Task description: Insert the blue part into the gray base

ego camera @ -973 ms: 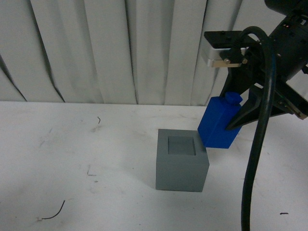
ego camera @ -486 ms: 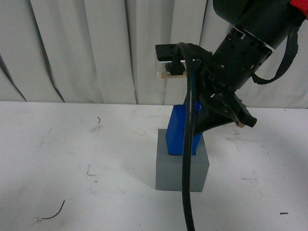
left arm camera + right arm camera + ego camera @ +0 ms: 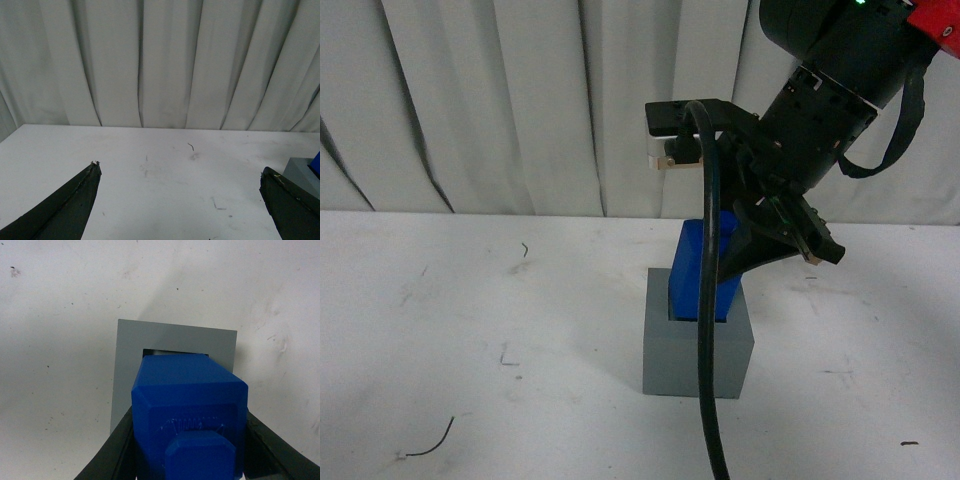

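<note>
The gray base [image 3: 695, 355] stands on the white table near the middle. My right gripper [image 3: 745, 262] is shut on the blue part [image 3: 688, 272], which stands nearly upright with its lower end in the base's top recess. In the right wrist view the blue part [image 3: 187, 400] fills the space between the jaws, knob end toward the camera, above the gray base [image 3: 127, 355]. My left gripper [image 3: 180, 172] is open and empty over bare table; the gray base's corner [image 3: 300, 172] shows beside one finger.
The white table [image 3: 470, 330] carries small dark scuffs and a thin wire scrap [image 3: 430, 442] at the front left. A pleated white curtain [image 3: 520, 100] hangs behind. A black cable [image 3: 705, 340] of the right arm hangs in front of the base.
My right gripper has carried the blue part leftward from beside the base to over it, then lowered it slightly into the recess. The left gripper has only the current frame.
</note>
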`<state>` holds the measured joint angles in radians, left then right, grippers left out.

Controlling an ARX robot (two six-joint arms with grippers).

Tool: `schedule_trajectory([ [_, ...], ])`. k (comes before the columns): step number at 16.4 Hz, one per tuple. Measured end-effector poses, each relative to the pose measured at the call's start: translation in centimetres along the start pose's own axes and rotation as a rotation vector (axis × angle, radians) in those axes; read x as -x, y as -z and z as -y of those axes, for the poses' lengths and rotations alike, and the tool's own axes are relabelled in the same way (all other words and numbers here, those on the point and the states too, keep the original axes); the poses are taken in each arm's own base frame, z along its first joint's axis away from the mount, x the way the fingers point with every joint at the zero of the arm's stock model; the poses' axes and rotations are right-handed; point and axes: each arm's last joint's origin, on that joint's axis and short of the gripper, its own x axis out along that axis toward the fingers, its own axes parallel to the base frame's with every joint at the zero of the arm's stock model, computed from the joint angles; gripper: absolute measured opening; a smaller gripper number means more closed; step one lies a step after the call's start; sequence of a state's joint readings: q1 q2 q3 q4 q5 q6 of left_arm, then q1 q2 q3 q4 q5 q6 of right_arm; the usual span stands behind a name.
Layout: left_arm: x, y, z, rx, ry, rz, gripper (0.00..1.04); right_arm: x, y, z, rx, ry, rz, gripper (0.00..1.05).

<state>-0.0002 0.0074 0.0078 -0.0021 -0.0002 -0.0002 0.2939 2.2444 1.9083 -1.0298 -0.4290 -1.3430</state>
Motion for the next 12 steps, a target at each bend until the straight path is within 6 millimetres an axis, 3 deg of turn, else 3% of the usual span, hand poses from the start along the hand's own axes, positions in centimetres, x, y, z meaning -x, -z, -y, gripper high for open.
schedule_trajectory([
  [12,0.0,0.0,0.0,0.000,0.000,-0.001,0.98,-0.6,-1.1,-0.2,0.039,0.001,-0.072,0.47],
])
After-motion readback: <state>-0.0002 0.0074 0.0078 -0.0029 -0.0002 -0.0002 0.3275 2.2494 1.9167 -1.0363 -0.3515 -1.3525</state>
